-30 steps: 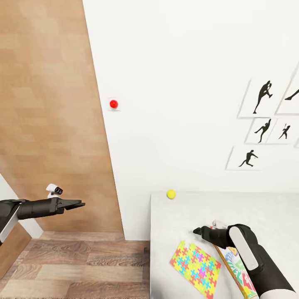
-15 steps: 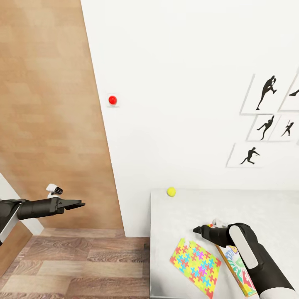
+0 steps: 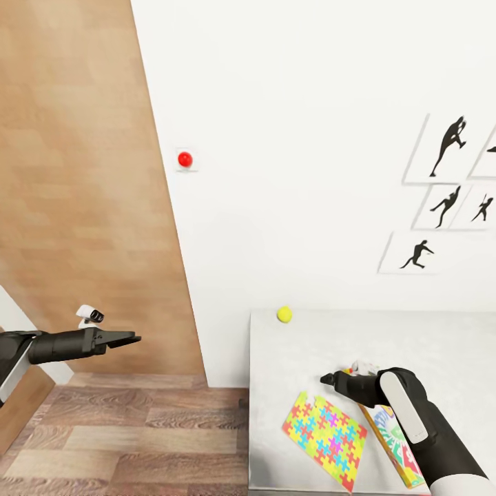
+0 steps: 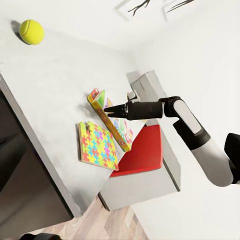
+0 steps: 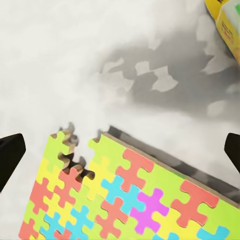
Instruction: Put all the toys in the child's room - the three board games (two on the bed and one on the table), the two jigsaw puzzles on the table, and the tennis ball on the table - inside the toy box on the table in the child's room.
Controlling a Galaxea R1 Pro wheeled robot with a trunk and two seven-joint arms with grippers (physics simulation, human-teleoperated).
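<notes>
On the light grey table (image 3: 310, 344) lie a multicolour jigsaw puzzle (image 3: 324, 431) and, right of it, a green-white board game (image 3: 395, 441) partly under my right arm. The tennis ball (image 3: 284, 314) rests at the table's far left corner, by the wall. My right gripper (image 3: 327, 378) hovers open just above the puzzle's far edge. The right wrist view has its fingertips (image 5: 10, 155) wide apart over the puzzle (image 5: 125, 195), with a corner of the board game (image 5: 227, 20) beyond. My left gripper (image 3: 131, 338) hangs open over the floor, left of the table. The toy box shows in the left wrist view.
A brown wooden door (image 3: 76, 207) stands at the left, a red wall knob (image 3: 184, 159) beside it. Black silhouette posters (image 3: 441, 186) hang on the white wall. Wood-plank floor (image 3: 138, 434) lies left of the table. The red-topped toy box stands at the table's near side.
The head camera has shifted, so knob and posters sit higher in the picture. Both arms and the toys on the table have stayed put.
</notes>
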